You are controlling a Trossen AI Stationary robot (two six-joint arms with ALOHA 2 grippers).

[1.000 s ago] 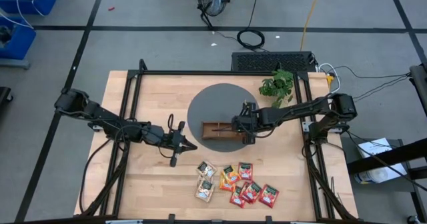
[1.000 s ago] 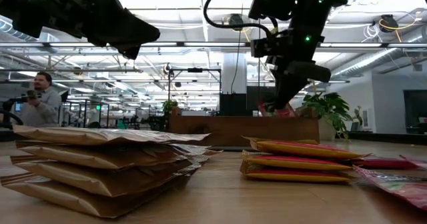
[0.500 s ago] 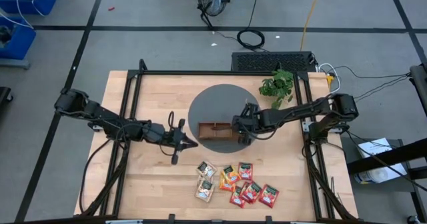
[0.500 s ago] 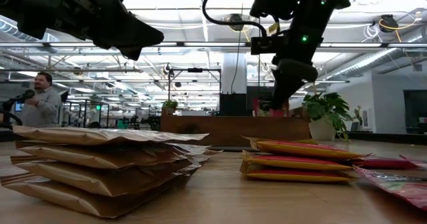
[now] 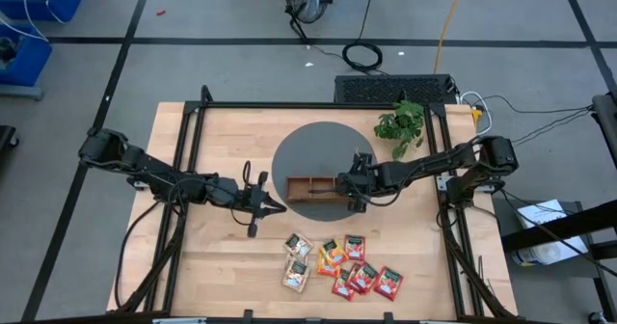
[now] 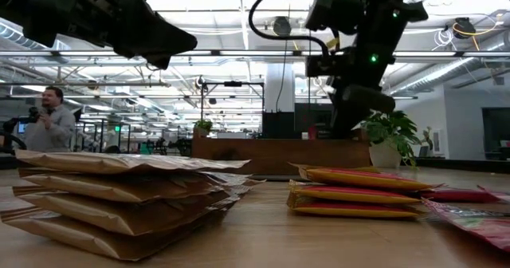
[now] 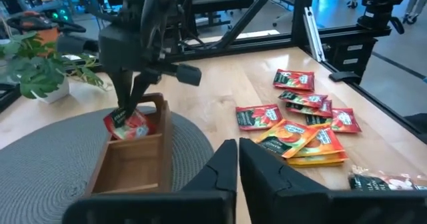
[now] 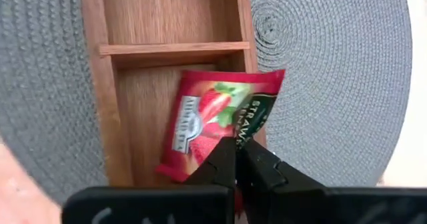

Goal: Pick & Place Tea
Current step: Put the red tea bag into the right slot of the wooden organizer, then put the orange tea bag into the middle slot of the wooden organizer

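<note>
Your right gripper (image 8: 235, 159) is pinched on a red strawberry tea sachet with a dark green top (image 8: 217, 121); printed fruit, glossy foil, flat and roughly square. It hangs tilted over the end compartment of the brown three-compartment wooden tray (image 8: 93, 84), the end nearest the right arm; whether it touches the tray floor you can't tell.

The left wrist view shows the same sachet (image 7: 127, 124) dangling from the right fingers at the tray's end. The high view hides the sachet under the right gripper (image 5: 354, 191) but gives you the layout: tray (image 5: 310, 185) on a round grey woven mat (image 5: 313, 143), left gripper (image 5: 270, 205) hovering just beside the mat, fingers close together, holding nothing.

The rest of the tea sachets, red, orange-yellow and cream-white (image 5: 340, 266), lie loose on the pale wood table (image 5: 212, 266) near its front edge, well apart from the tray. The low view stacks them edge-on: cream ones (image 6: 119, 192) in a pile, orange-red ones (image 6: 355, 192) beside.

The mat is ribbed in concentric rings; the tray is smooth grained wood with thin dividers. A small green potted plant (image 5: 401, 126) sits beside the mat. A person (image 6: 49, 120) stands in the room behind.
</note>
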